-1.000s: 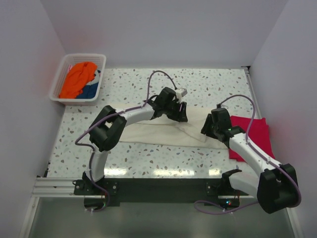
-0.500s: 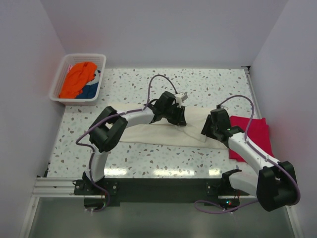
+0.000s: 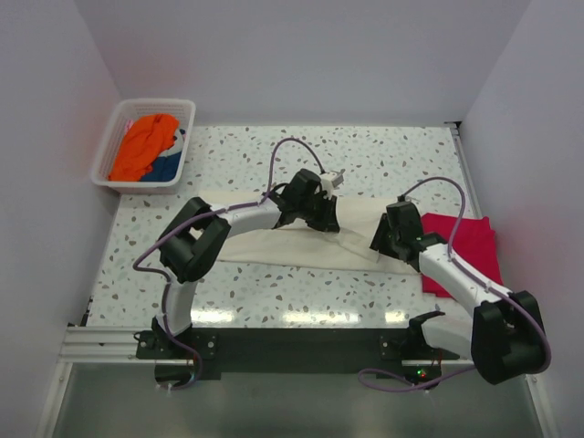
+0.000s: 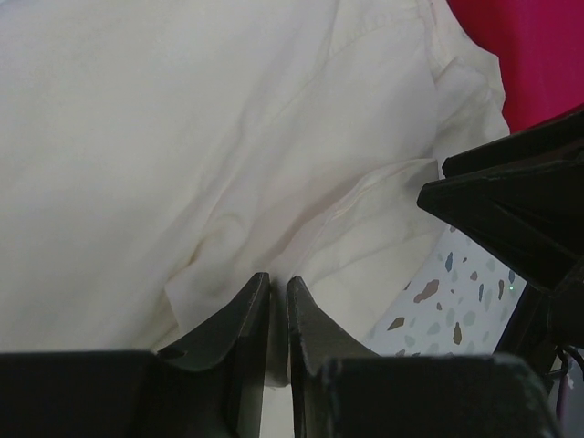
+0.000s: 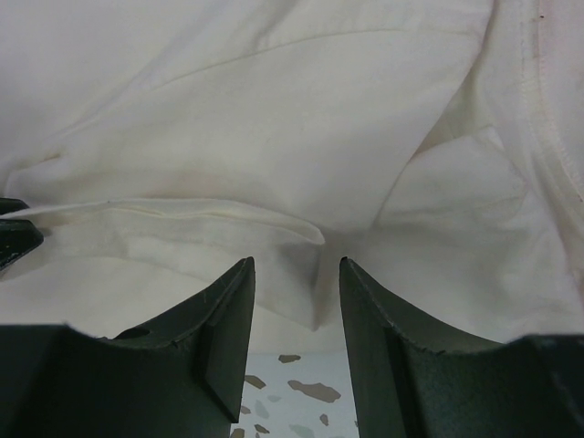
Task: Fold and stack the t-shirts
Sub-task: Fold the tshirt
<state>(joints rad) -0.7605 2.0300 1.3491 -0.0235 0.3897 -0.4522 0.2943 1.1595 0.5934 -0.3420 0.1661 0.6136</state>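
A cream t-shirt (image 3: 274,242) lies spread across the middle of the speckled table. My left gripper (image 3: 327,222) rests on its right half; in the left wrist view its jaws (image 4: 278,278) stand nearly together with a ridge of cream cloth (image 4: 182,137) pinched between them. My right gripper (image 3: 383,245) sits at the shirt's right end, low over the near hem. It is open (image 5: 297,263), and a folded flap of the cream cloth (image 5: 274,109) lies between and just beyond its fingertips. A folded red t-shirt (image 3: 465,239) lies at the right, partly under the cream one.
A white basket (image 3: 108,141) at the back left holds an orange shirt (image 3: 144,146) and a blue one (image 3: 166,169). The right gripper's black body (image 4: 520,210) shows close by in the left wrist view, with the red shirt (image 4: 538,46) behind. Walls enclose three sides.
The left gripper has dropped onto the cream shirt, shifted slightly toward the front and closed its jaws on a ridge of cloth. The right arm has barely moved.
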